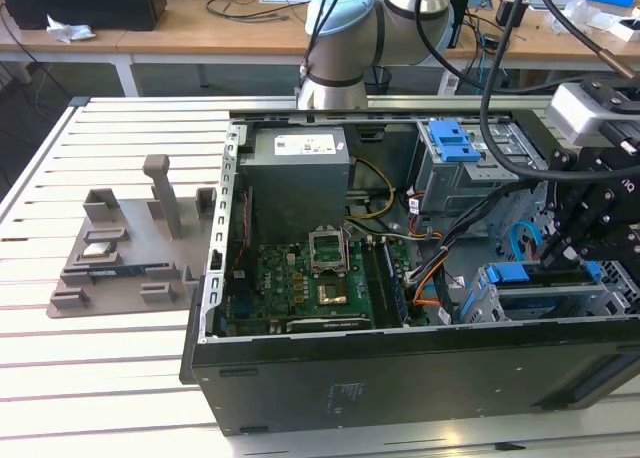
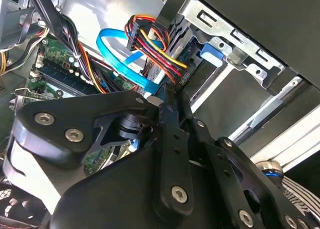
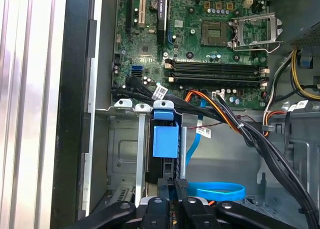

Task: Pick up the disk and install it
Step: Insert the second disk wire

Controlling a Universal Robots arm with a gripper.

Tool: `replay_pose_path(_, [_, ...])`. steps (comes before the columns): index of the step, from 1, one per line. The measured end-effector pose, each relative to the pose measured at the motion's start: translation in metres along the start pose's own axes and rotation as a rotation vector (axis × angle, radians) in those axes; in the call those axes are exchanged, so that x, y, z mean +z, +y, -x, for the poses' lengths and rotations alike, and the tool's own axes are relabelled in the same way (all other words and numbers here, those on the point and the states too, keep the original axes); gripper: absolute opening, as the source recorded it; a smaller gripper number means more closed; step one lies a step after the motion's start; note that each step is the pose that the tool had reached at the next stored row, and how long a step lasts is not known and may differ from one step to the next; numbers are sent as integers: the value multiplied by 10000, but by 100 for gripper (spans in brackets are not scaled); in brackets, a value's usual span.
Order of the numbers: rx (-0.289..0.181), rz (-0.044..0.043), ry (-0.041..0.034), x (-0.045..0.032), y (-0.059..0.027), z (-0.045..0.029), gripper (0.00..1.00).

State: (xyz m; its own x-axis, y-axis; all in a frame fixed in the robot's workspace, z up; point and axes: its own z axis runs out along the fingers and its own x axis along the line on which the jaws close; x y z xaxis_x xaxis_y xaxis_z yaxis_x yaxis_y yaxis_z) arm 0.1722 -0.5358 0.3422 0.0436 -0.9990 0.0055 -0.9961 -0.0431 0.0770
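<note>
The open computer case [image 1: 420, 378] fills the middle and right of the exterior view, holding a green motherboard [image 1: 310, 283] and a grey power supply box [image 1: 298, 173]. At its lower right, the disk [image 1: 545, 283] in its blue carrier sits in the drive bay. The gripper [image 1: 572, 246] hangs directly over it, fingers [image 3: 181, 189] drawn close together at the disk's edge [image 3: 164, 139]; whether they clamp it I cannot tell.

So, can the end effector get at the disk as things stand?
Probably yes: in the first wrist view the end effector sits right at the disk in its bay, nothing between them; the cables run alongside.
</note>
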Motion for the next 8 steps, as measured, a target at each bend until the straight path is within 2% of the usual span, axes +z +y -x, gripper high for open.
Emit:
replay_pose_path(1, [0, 1, 1, 0, 0, 0, 24])
replay_pose_path(6, [0, 1, 1, -148, 12, 4, 24])
replay_pose_path(7, [1, 1, 2, -167, 13, 5, 22])
replay_pose_path(8, [1, 1, 1, -205, 16, 5, 15])
